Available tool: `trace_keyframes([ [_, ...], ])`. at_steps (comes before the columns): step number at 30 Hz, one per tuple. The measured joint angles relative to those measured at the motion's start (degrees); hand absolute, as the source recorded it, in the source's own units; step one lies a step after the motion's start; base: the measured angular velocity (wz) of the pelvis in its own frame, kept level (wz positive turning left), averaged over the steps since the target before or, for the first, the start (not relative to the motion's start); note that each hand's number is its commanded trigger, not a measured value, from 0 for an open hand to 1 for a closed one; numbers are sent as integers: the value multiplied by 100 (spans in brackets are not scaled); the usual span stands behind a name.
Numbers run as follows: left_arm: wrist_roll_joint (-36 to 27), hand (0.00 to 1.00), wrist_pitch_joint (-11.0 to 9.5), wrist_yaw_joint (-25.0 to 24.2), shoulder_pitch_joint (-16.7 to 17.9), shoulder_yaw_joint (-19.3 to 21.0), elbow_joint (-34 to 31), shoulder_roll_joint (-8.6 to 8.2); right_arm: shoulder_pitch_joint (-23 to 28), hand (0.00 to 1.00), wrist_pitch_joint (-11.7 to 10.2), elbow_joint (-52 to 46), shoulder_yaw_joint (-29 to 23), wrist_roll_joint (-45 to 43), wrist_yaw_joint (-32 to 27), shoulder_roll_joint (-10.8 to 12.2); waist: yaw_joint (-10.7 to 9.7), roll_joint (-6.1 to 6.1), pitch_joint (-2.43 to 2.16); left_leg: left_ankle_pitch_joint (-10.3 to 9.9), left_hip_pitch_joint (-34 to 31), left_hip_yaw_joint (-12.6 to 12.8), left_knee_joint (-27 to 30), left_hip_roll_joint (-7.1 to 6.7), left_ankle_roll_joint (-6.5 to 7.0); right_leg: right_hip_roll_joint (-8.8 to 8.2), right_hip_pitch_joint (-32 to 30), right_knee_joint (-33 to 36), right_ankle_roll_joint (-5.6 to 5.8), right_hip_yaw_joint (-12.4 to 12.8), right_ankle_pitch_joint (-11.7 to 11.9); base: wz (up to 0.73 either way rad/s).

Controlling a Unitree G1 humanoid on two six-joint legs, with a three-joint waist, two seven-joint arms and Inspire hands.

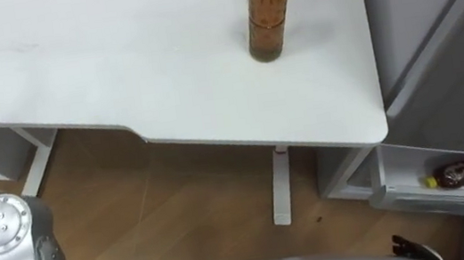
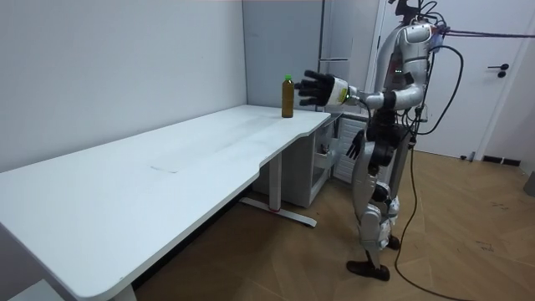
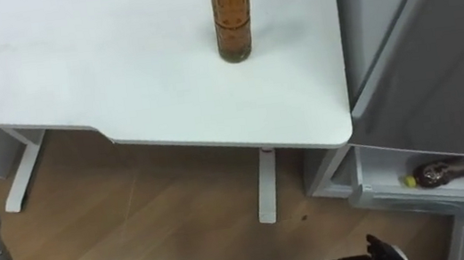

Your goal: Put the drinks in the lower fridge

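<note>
Bottle (image 1: 270, 13) upright near table (image 1: 118, 82)'s right edge — left hand (image 2: 316, 88) spread, well apart.

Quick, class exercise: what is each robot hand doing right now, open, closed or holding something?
Left robot hand: open, fingers spread, raised, apart from the bottle.
Right robot hand: open, relaxed, hanging low, holding nothing.

tabletop (image 1: 117, 73): white, smooth, matt | bottle (image 1: 269, 17): clear glossy plastic | floor (image 1: 179, 209): wood-grain planks, slight sheen | fridge (image 1: 443, 30): grey, smooth, matt
</note>
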Motion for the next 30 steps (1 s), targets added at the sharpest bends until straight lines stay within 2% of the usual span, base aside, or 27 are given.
trace_keyframes([
  [4,0,0,2,-472,-6,-211,-341,0,-62,0,-25,8,1,-16,38,-8,-126,10,5,0,-5,9,1,4,0,1,-12,5,0,22,0,0],
  [7,0,0,6,-1047,-237,-425,-482,1,-99,0,-39,61,-4,-17,179,-25,-170,34,2,0,-4,2,-1,9,0,9,-22,5,0,53,1,0],
  [9,-1,0,7,-1297,-315,-576,-516,4,-109,0,-63,65,-5,-13,276,-50,-208,56,-4,0,1,0,-2,9,0,11,-29,8,-3,171,2,0],
  [13,-15,0,19,-1760,-405,-972,-523,15,-198,0,-106,84,8,-38,318,-46,-323,92,-20,1,11,-20,-28,15,0,14,-61,14,-3,235,2,-6],
  [17,-24,0,64,-2425,-471,-1293,-516,17,-220,0,-215,156,51,-17,330,-42,-427,94,-13,30,101,-54,-139,30,-16,15,-94,71,-4,256,1,-12],
  [18,-33,0,98,-2571,-471,-1354,-515,17,-227,0,-216,164,50,-17,315,-31,-419,94,-9,72,205,-75,-251,55,-24,19,-126,174,-5,265,1,-25],
  [19,-34,0,123,-2738,-471,-1372,-515,17,-236,0,-216,161,48,-31,297,-13,-425,38,17,89,258,-81,-313,68,-37,26,-135,219,-6,311,1,-22],
  [20,-34,0,142,-2821,-473,-1374,-516,16,-239,0,-216,163,47,-26,288,-4,-436,52,8,90,269,-76,-327,70,-38,29,-130,210,-6,340,1,-14],
  [22,-34,0,298,-3106,-474,-1385,-516,9,-258,0,-215,185,42,-22,251,6,-476,25,26,93,294,-61,-390,76,-42,37,-143,195,-6,356,1,-8],
  [24,-36,0,364,-3252,-478,-1437,-516,7,-280,0,-215,201,28,-11,235,4,-506,46,15,96,325,-78,-440,108,-43,48,-225,310,-8,374,0,-15],
  [25,-37,0,397,-3307,-480,-1502,-490,-1,-330,0,-214,289,7,-4,201,4,-470,96,53,128,401,-377,-502,227,-40,91,-452,643,-146,474,-132,-33],
  [26,-36,0,398,-3338,-492,-1536,-446,2,-363,0,-211,314,-3,-3,196,20,-438,147,69,128,402,-645,-505,285,-43,231,-609,615,-262,742,-168,-60],
  [27,-33,0,405,-3364,-491,-1487,-334,42,-481,0,-207,303,19,-42,205,52,-438,127,77,120,366,-908,-479,390,-61,483,-889,164,-454,1196,101,-34],
  [28,-36,0,570,-3395,-502,-1450,-226,23,-472,0,-206,241,63,-67,182,51,-580,100,-30,143,244,-706,-488,436,-159,547,-843,117,-480,1084,286,-17],
  [29,-34,0,659,-3458,-503,-1446,-225,25,-487,0,-185,243,83,-78,173,48,-651,87,-12,162,239,-528,-496,439,-188,551,-832,116,-492,1038,294,28],
  [30,-45,0,793,-3606,-502,-1479,-225,25,-504,0,-121,251,106,-89,130,33,-781,80,-2,168,227,-157,-517,466,-190,564,-820,109,-493,1063,294,21],
])
